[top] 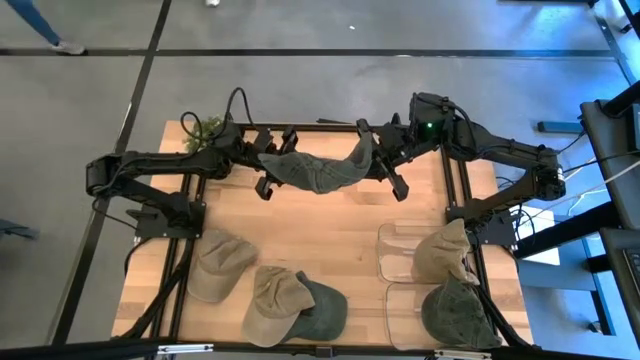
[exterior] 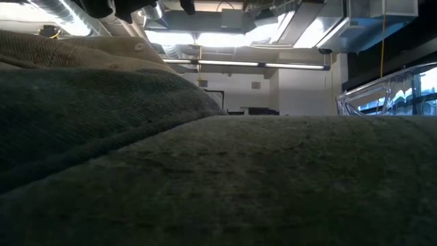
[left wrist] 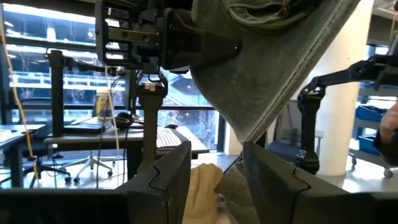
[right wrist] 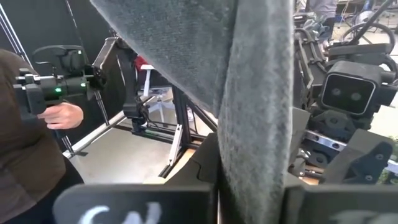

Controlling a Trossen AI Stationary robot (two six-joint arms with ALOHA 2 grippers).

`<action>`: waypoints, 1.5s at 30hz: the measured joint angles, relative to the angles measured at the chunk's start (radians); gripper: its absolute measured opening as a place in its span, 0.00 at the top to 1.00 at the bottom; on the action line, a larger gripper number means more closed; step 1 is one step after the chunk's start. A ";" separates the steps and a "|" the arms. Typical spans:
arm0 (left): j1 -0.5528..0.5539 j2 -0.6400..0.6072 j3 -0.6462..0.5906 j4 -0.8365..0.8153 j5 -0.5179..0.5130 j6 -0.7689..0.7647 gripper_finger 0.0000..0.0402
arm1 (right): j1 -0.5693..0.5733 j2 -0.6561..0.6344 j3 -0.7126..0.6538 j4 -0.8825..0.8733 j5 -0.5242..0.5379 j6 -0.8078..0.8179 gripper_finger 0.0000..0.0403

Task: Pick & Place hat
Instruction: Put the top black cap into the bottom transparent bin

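Observation:
A dark green hat (top: 315,172) hangs over the far middle of the table, stretched between my two grippers. My right gripper (top: 378,158) is at its right end and is shut on it; in the right wrist view (right wrist: 252,180) grey-green cloth fills the space between the fingers. My left gripper (top: 268,162) is at the hat's left end. In the left wrist view (left wrist: 216,155) its fingers stand apart, and the hat (left wrist: 267,74) tapers down to a point at one fingertip. My right gripper pinches a folded strip at the hat's right end (right wrist: 255,137) between its two fingers, coming in about level from the table's right side. The rest of the hat spreads away from the fingers toward the left arm, off the table. My left gripper: the hat's lower point (left wrist: 245,137) ends at one fingertip (left wrist: 264,155); I cannot tell whether they touch.
Near the table's front lie two tan hats (top: 220,265) (top: 275,290) and a green one (top: 322,308). On the right, clear trays (top: 395,250) hold a tan hat (top: 445,250) and a green hat (top: 455,312). A small plant (top: 205,128) stands at the far left. A person's hand (right wrist: 62,115) holds a device beyond the table.

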State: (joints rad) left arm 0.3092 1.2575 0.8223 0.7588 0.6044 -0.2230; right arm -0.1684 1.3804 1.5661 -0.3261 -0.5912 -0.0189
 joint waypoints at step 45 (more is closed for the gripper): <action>-0.016 -0.002 0.000 -0.003 0.057 -0.030 0.64 | 0.019 0.035 -0.002 0.107 -0.040 0.068 0.96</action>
State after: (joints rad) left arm 0.2932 1.2560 0.8227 0.7557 0.6616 -0.2527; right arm -0.1490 1.4155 1.5642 -0.2187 -0.6312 0.0486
